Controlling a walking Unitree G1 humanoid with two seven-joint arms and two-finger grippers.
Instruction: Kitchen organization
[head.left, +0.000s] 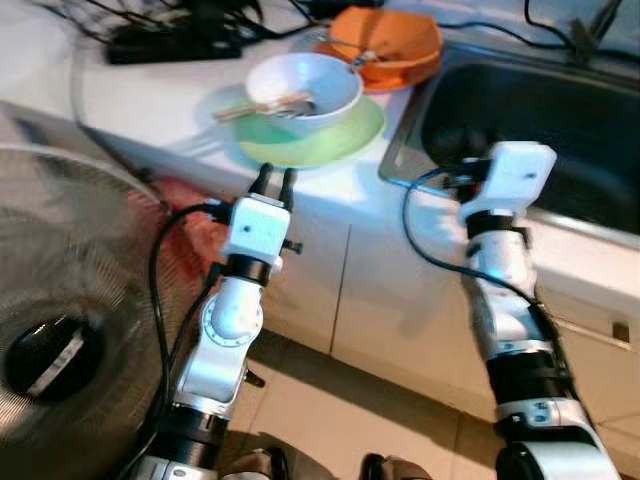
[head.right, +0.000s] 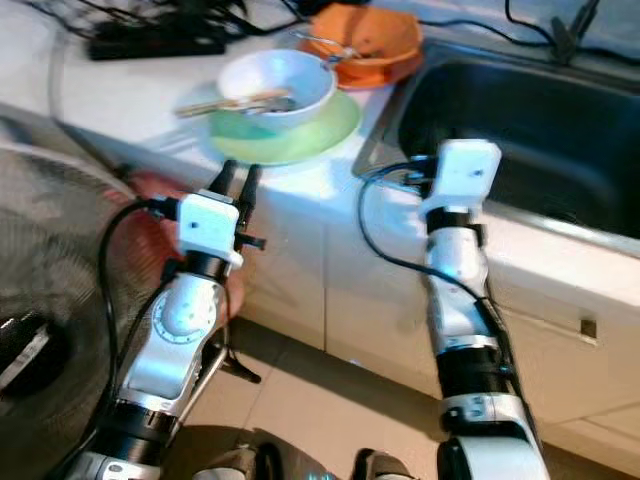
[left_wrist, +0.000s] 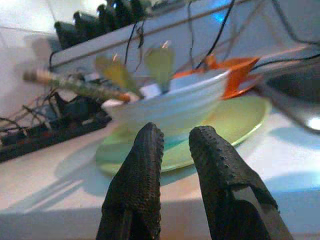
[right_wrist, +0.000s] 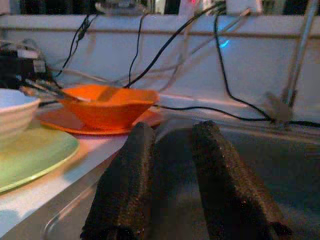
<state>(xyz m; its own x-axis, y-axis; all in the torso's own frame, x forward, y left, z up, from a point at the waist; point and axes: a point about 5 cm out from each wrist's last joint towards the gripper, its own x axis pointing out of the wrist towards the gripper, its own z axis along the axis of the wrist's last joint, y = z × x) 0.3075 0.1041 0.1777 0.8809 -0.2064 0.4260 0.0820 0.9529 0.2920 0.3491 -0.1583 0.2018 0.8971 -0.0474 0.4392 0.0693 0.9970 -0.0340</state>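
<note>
Two grippers are raised at the counter's front edge, both empty. My left gripper (head.left: 275, 178) sits at the lip of the white counter (head.left: 150, 110), its two black fingers (left_wrist: 135, 185) parted by a narrow gap with nothing between them. My right gripper (right_wrist: 170, 165) reaches over the near rim of the dark sink (head.left: 560, 130); its fingers are likewise a little apart and hold nothing.

Straight ahead of my left gripper, near but not touching, lies the light green plate (head.left: 345, 140), and on it stands the white bowl (head.left: 305, 90). Utensils (head.left: 265, 105) rest in that bowl with their handles sticking out over its rim toward my left; I cannot tell just what kind they are.

Beyond the white bowl, beside the sink's far left corner, an orange bowl (head.left: 390, 45) sits on an orange plate (right_wrist: 65, 122), also with utensils in it. From my right gripper this pair lies ahead and to the left.

Farthest back, a black power strip (head.left: 170, 42) and tangled cables (head.left: 150, 15) lie along the counter.

To my left, low down, stands a wire-grilled fan (head.left: 60, 330).
</note>
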